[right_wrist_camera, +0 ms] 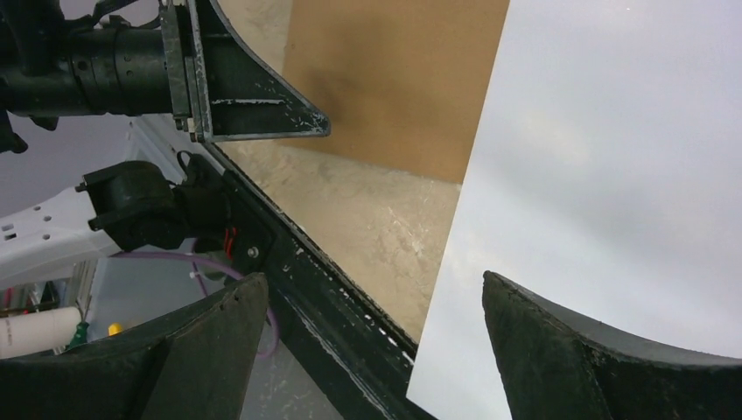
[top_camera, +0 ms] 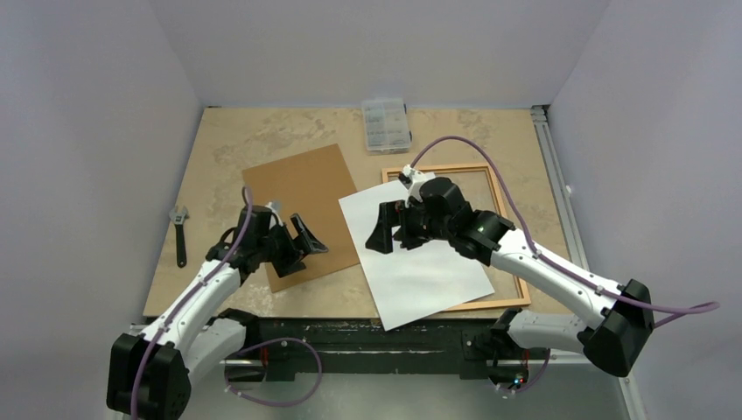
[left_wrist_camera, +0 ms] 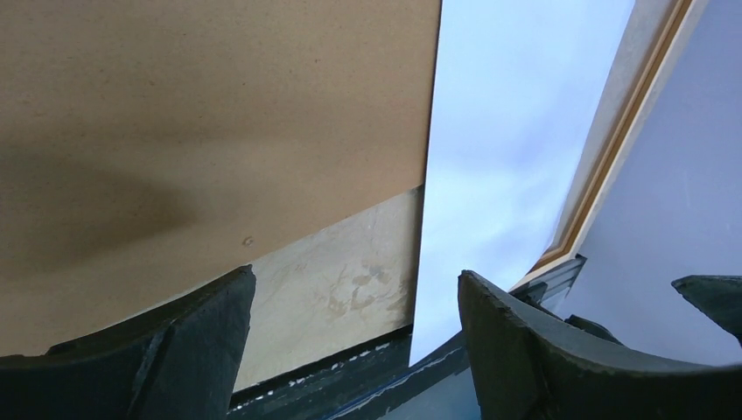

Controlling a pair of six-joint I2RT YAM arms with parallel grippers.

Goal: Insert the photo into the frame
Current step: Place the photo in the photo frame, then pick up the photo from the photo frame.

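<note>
Currently the photo (top_camera: 411, 254) lies white side up and skewed across the left part of the frame (top_camera: 507, 303), with its near corner past the near edge of the desk (top_camera: 227, 149). Right end effector (top_camera: 394, 232): released, jaws spread, grasping nothing, positioned over the photo's left part. Left end effector (top_camera: 306, 248): released, empty, over the near right corner of the brown backing board (top_camera: 302, 197), which lies flat against the photo's left edge
</note>
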